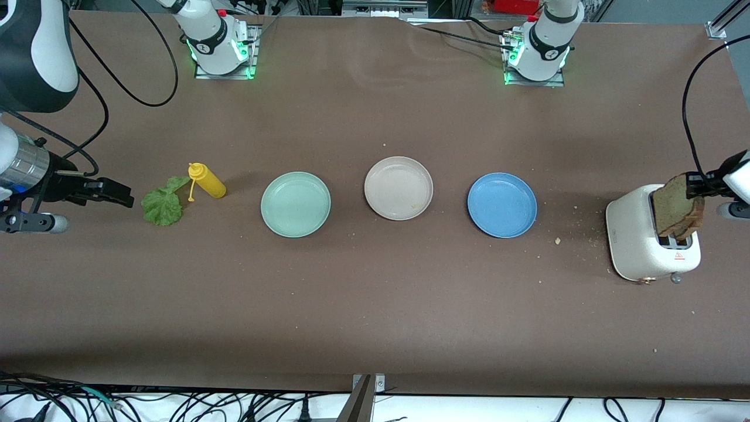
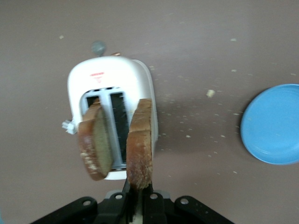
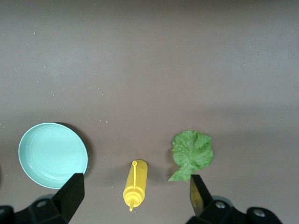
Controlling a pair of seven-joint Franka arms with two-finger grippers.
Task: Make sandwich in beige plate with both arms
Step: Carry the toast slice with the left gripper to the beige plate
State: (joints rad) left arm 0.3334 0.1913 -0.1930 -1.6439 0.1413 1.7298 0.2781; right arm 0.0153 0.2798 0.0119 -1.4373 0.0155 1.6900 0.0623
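Left hand [image 1: 697, 183] clenched on a bread slice [image 1: 677, 206] standing upright over the toaster [image 1: 644, 246].
The beige plate [image 1: 398, 188] lies toward the counter's middle, past the blue plate [image 1: 502, 204]; right hand [image 1: 108, 192] released, waiting near the lettuce [image 1: 162, 205].

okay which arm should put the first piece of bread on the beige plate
Left. Its gripper is shut on a bread slice above the toaster; the open right gripper waits beside the lettuce.

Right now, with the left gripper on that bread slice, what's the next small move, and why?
Probably lift straight up: the left gripper is shut on one bread slice over the toaster, a second slice stands beside it, and the beige plate is empty.
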